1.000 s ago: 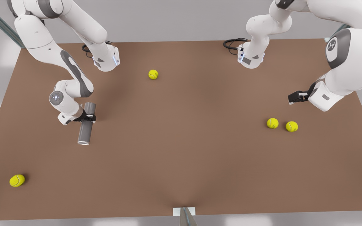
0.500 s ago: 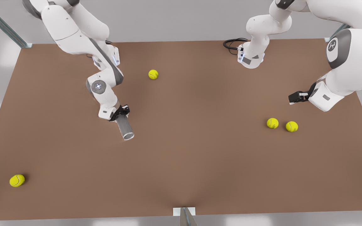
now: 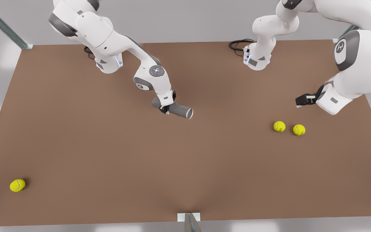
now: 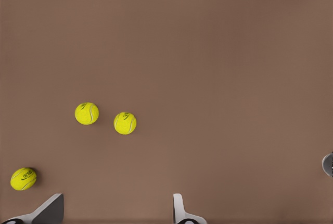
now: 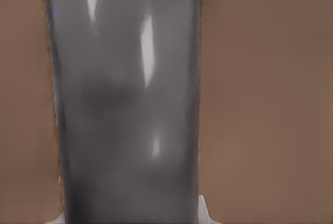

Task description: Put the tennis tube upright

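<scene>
**Tube held sideways over the table**

While the right hand (image 3: 167, 106) clamps the tennis tube (image 3: 175, 109) near its middle, the tube lies roughly level above the table (image 3: 185, 167). Well off from the tube, the left hand (image 3: 301, 100) waits with fingers spread. Four tennis balls rest on the table.

Right wrist cam: basically all tube

The tennis tube (image 5: 127, 104) runs the whole height of the shot as a wide grey cylinder, with a few bright white glare streaks down its side and a darker smudge around the middle. Brown table (image 5: 265, 99) shows on both sides of it. A pale fingertip (image 5: 204, 211) of the right gripper pokes in at the tube's edge.
</scene>
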{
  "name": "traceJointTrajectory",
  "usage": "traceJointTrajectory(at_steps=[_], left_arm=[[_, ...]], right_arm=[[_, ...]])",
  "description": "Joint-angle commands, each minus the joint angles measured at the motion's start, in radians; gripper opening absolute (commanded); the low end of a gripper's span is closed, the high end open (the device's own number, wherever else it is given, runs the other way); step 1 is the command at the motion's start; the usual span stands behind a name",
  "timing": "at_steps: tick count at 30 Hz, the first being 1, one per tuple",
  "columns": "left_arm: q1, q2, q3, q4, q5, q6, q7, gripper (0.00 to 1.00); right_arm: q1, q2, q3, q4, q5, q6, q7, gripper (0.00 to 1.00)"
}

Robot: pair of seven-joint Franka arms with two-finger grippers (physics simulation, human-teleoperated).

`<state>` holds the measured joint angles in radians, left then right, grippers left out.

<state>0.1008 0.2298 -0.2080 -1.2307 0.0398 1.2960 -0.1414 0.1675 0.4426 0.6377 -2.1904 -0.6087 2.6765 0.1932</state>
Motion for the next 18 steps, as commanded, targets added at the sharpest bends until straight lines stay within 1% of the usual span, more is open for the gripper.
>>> traceJointTrajectory(at_steps=[1, 4, 5, 8, 11, 14, 15, 16, 17, 18], left_arm=[[-0.001, -0.001, -0.001, 0.0, 0.0, 0.0, -0.001, 1.0], [-0.001, -0.001, -0.001, 0.0, 0.0, 0.0, 0.0, 1.0], [-0.001, -0.001, -0.001, 0.0, 0.0, 0.0, 0.0, 1.0], [-0.001, -0.001, -0.001, 0.0, 0.0, 0.0, -0.001, 1.0], [-0.001, -0.001, -0.001, 0.0, 0.0, 0.0, 0.0, 1.0], [-0.001, -0.001, -0.001, 0.0, 0.0, 0.0, -0.001, 1.0], [-0.001, -0.001, -0.001, 0.0, 0.0, 0.0, 0.0, 1.0], [-0.001, -0.001, -0.001, 0.0, 0.0, 0.0, -0.001, 1.0], [-0.001, -0.001, -0.001, 0.0, 0.0, 0.0, -0.001, 1.0], [-0.001, -0.001, -0.001, 0.0, 0.0, 0.0, 0.0, 1.0]], right_arm=[[0.004, 0.036, -0.026, 0.044, -0.215, -0.037, 0.081, 0.71], [-0.002, 0.103, -0.062, 0.118, -0.364, -0.027, 0.028, 0.71], [0.0, 0.13, -0.066, 0.142, -0.39, -0.027, -0.015, 0.71], [-0.002, 0.131, -0.078, 0.161, -0.401, -0.023, -0.169, 0.71], [0.009, 0.173, -0.076, 0.167, -0.553, -0.02, -0.164, 0.71], [0.047, 0.215, -0.076, 0.187, -0.579, -0.021, -0.162, 0.72], [0.047, 0.24, -0.076, 0.205, -0.588, -0.021, -0.162, 0.74], [0.047, 0.255, -0.076, 0.213, -0.588, -0.021, -0.162, 0.84], [0.072, 0.269, -0.076, 0.23, -0.588, -0.023, -0.161, 0.87], [0.079, 0.288, -0.078, 0.247, -0.588, -0.024, -0.159, 1.0]])
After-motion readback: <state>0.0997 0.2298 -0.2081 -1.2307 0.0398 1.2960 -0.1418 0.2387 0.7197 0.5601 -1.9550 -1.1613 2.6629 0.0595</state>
